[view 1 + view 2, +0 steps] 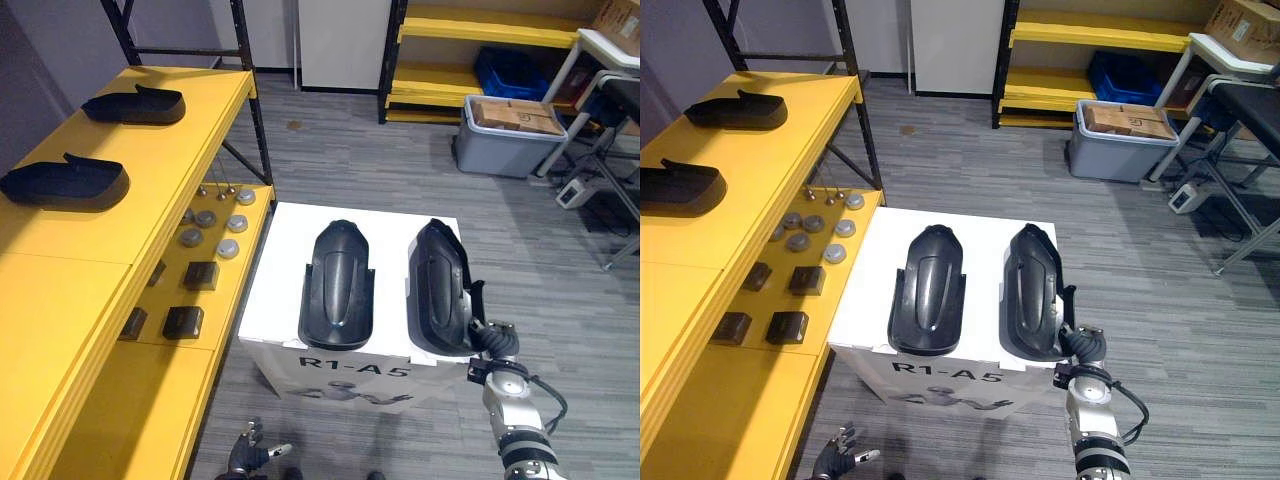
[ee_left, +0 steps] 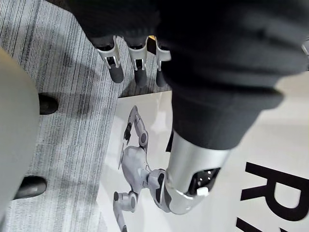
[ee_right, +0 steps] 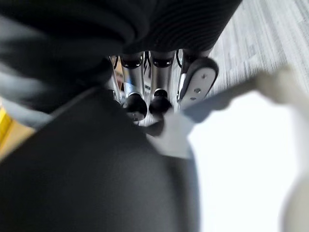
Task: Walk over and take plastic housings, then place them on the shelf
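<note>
Black plastic makes up both pieces on the white counter (image 1: 280, 300). The left housing (image 1: 338, 285) and the right housing (image 1: 440, 290) lie side by side, close but apart, running lengthwise away from the robot.

The right hand (image 1: 493, 340) sits at the counter's near right corner, against the near end of the right housing. Its dark cover hides much of the contact, and its wrist view is blurred by the housing's dark bulk, but its fingers are closing to grip the housing.

The left hand (image 1: 248, 448) hangs low before the counter's front face, cut by the frame edge. Its fingers (image 2: 116, 72) are straight and loose, holding nothing.

On the yellow shelf (image 1: 170, 200) to the left rest the far shelf housing (image 1: 135, 104) and the near shelf housing (image 1: 65, 183), the latter reaching the picture's edge. On a lower level, small grey discs (image 1: 205, 218) and dark blocks (image 1: 185, 320) are partly hidden under the upper board.
</note>
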Robot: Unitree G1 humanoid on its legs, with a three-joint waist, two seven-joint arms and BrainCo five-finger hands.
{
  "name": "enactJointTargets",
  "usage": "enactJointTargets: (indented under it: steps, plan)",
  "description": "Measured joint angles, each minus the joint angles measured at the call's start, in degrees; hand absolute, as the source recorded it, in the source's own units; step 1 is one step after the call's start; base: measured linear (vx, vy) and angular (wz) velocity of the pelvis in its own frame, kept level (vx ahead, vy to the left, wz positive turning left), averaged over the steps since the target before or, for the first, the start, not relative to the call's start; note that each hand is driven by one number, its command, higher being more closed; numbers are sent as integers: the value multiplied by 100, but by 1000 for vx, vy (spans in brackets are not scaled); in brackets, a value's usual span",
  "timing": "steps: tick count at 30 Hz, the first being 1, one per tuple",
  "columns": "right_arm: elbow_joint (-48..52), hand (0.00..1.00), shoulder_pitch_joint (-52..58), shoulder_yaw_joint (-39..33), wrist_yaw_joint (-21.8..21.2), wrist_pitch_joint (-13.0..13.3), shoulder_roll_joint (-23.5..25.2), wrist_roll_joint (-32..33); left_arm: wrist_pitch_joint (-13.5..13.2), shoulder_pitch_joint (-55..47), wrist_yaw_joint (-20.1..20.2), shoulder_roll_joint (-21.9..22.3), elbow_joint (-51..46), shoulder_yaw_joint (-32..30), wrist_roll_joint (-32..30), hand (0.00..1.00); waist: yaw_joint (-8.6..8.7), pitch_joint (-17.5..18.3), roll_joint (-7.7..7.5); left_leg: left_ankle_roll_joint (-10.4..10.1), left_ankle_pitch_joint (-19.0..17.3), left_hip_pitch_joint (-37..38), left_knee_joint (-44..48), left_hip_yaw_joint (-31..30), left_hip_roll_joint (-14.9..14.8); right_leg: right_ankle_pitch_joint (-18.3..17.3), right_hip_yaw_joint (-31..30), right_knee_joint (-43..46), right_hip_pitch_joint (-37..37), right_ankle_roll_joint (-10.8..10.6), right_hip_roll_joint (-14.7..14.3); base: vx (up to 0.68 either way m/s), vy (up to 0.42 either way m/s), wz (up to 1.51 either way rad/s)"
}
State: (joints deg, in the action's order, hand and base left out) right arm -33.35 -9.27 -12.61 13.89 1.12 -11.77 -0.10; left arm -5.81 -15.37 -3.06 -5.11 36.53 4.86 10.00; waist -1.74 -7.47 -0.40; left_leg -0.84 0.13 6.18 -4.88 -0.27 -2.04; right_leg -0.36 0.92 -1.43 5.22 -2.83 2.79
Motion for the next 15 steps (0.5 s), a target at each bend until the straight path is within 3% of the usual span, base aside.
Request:
enactJointTargets:
  steps: [15]
  plan:
    - [2319, 100, 692, -69, 118, -7, 449, -227, -48, -146, -179, 162, -1423, -661, 145, 0, 3, 54, 45, -25, -21, -99, 139, -16, 10, 3, -35, 90, -125, 1, 23, -30, 3, 0]
